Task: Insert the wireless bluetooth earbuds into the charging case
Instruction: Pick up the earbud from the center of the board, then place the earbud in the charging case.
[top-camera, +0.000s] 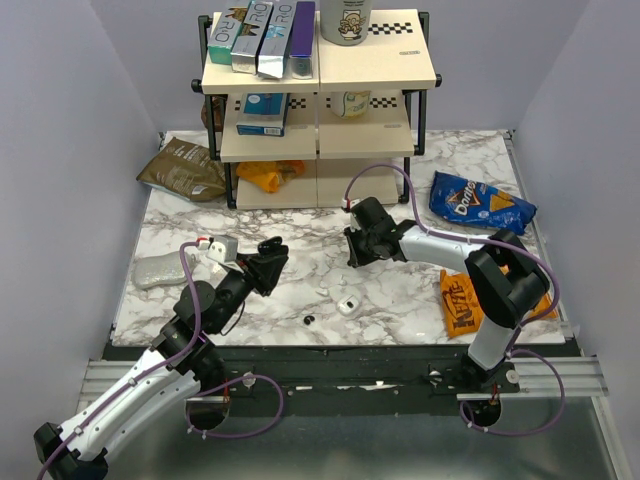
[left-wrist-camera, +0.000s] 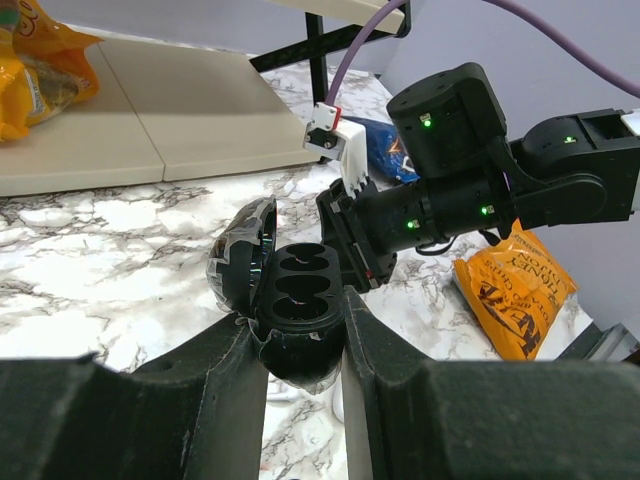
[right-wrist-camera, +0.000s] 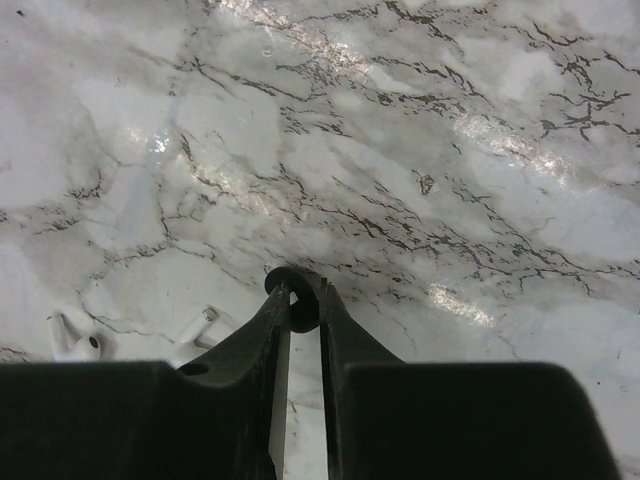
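Left fingers (left-wrist-camera: 200, 385) clamp the open black charging case (left-wrist-camera: 300, 295); right fingers (right-wrist-camera: 345, 345) tip-pinch a tiny round black earbud (right-wrist-camera: 304, 314), might squirt out

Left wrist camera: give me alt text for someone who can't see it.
The left gripper clamps an open black charging case, lid tipped back, wells empty. Beyond, the right gripper faces the case above a marbled table, an orange snack bag at right.
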